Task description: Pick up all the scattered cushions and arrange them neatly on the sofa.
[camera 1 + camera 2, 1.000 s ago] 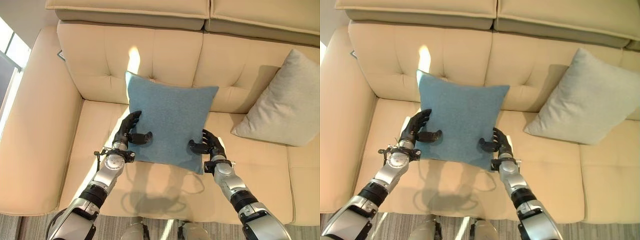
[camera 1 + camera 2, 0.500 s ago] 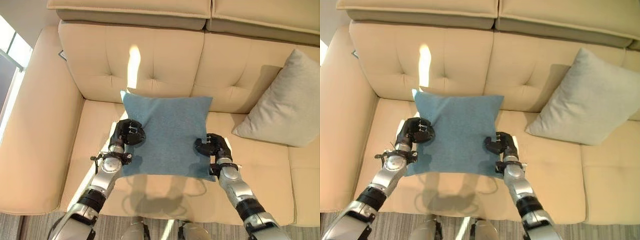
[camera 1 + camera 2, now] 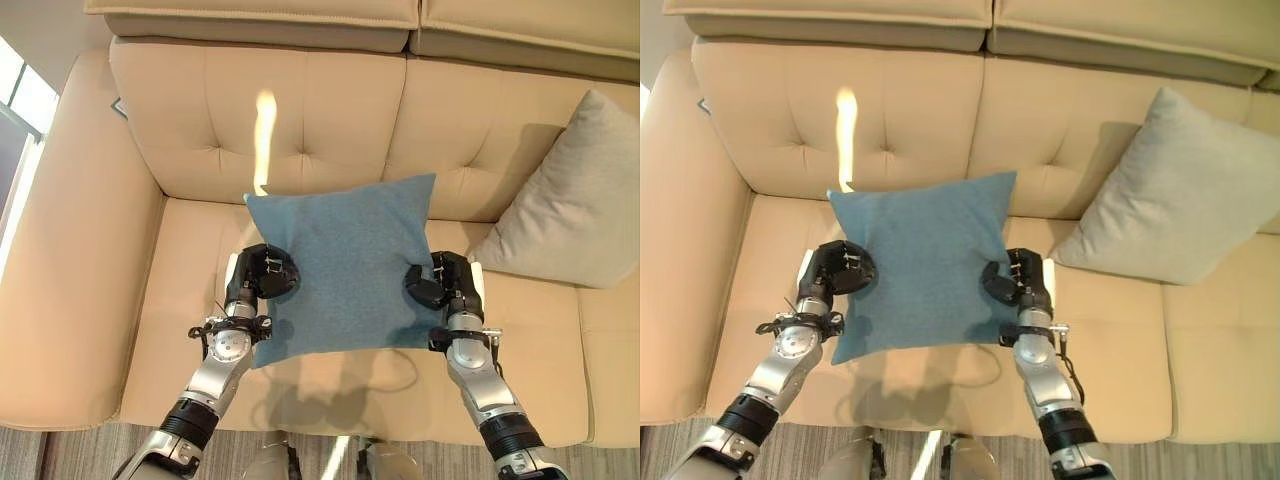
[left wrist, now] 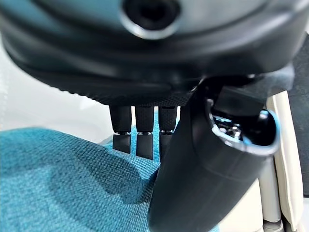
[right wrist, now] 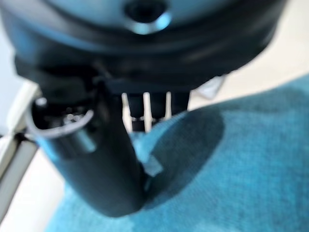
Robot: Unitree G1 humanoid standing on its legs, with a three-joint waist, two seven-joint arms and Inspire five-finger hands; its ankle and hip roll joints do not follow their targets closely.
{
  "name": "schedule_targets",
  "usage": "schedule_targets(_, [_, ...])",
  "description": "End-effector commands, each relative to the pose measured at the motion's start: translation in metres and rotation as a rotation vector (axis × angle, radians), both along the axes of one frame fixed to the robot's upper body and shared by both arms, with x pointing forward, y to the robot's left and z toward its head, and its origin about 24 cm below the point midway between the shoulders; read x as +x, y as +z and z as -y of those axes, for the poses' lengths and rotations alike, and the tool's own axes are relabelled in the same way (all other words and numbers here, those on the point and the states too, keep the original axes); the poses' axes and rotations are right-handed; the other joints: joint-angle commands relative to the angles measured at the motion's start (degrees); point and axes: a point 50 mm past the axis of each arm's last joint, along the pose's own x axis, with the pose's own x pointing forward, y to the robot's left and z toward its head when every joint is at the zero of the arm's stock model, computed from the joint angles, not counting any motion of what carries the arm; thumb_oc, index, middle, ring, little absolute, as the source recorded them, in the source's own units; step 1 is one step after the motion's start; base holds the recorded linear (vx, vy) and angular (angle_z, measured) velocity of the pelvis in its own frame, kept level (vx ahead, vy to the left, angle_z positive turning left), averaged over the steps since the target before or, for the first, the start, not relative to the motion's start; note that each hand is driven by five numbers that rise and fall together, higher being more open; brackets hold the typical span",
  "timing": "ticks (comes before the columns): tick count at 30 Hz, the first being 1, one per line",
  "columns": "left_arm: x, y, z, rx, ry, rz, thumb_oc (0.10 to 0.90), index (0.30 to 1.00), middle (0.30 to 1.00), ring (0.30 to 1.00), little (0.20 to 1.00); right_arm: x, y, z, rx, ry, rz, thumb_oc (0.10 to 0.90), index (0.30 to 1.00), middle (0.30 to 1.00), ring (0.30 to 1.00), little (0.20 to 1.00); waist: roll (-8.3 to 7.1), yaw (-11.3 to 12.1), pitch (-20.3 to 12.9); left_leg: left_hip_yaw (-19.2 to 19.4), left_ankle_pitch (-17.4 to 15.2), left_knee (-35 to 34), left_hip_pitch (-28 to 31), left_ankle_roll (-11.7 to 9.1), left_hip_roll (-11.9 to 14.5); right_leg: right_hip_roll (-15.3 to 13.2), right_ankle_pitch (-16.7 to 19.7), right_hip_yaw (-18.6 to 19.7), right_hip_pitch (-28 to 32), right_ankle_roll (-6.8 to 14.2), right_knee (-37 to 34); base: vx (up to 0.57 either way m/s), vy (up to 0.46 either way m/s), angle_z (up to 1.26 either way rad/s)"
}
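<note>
I have the cream sofa [image 3: 330, 120] ahead of me, its seat bare in the middle, and a grey cushion [image 3: 575, 205] already leaning against the backrest on my right side. The blue cushion [image 3: 345, 265] sits in the air over the seat, held flat and square between both arms, which I judge is the way to carry it in and stand it against the backrest beside the grey one. My left hand [image 3: 262, 275] clamps its left edge and my right hand [image 3: 443, 283] its right edge, wrists turned inward and forearms reaching up from below. In the wrist views each thumb lies on top of the fabric with the fingers [image 4: 137, 133] tucked underneath, pinching the cloth.
</note>
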Motion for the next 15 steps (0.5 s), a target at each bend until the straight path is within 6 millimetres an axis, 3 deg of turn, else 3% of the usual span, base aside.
schedule_targets(1, [0.014,0.106,0.047,-0.021,-0.137,0.538,0.400,0.300,0.300,0.300,0.300,0.012,0.110,-0.032,-0.118,0.090,0.588,0.400,0.300,0.300,0.300,0.300,-1.61,0.08,-4.40,0.59,-6.66,0.13,2.28,-1.22,0.06,0.46,-2.05,-1.64,-1.90,2.80,0.54,0.00,0.000,0.00])
schedule_targets(3, [0.014,0.111,0.049,-0.013,-0.135,0.565,0.400,0.300,0.300,0.300,0.300,0.013,0.116,-0.033,-0.140,0.078,0.616,0.400,0.300,0.300,0.300,0.300,-1.60,0.10,-4.35,0.52,-6.65,0.13,2.20,-1.23,0.07,0.45,-2.06,-1.67,-1.99,2.80,0.54,0.00,0.000,0.00])
schedule_targets(11, [-0.002,0.177,0.063,0.047,-0.091,0.919,0.400,0.300,0.300,0.300,0.300,0.001,0.172,-0.040,-0.344,0.000,0.937,0.400,0.300,0.300,0.300,0.300,-1.88,0.43,-4.43,0.10,-6.72,0.13,1.56,-1.36,0.06,0.59,-1.93,-1.61,-2.90,2.99,0.54,0.00,0.000,0.00])
schedule_targets(15, [-0.005,0.185,0.065,0.081,-0.062,0.979,0.400,0.300,0.300,0.300,0.300,-0.001,0.182,-0.042,-0.388,-0.012,1.001,0.400,0.300,0.300,0.300,0.300,-1.96,0.51,-4.43,0.02,-6.70,0.13,1.17,-1.37,-0.06,0.50,-1.74,-1.51,-3.43,3.02,0.54,0.00,0.000,0.00])
